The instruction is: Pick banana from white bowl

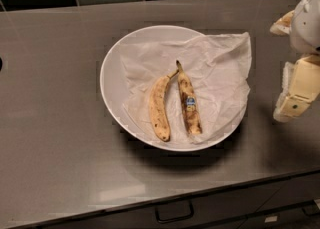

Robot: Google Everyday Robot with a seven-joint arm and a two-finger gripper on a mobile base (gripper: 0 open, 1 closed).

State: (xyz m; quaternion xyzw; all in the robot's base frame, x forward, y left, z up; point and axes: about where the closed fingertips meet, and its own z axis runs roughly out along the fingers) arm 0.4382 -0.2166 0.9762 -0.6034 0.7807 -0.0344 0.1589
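Observation:
The white bowl [112,80] sits in the middle of the grey counter, lined with crumpled white paper [220,73]. Two bananas lie side by side on the paper. The browner, bruised banana [189,115] with a small blue sticker is on the right and lies nearly straight. The yellower, speckled, curved banana [159,107] is on its left, and their stems meet at the top. My gripper [287,60] is at the right edge of the view, beside and outside the bowl's right rim. It is open and empty, with its cream fingers [295,93] apart.
The grey counter [55,123] runs to a dark tiled wall at the back. Its front edge has drawers with a handle [174,213] below. The paper hangs over the bowl's right rim toward the gripper.

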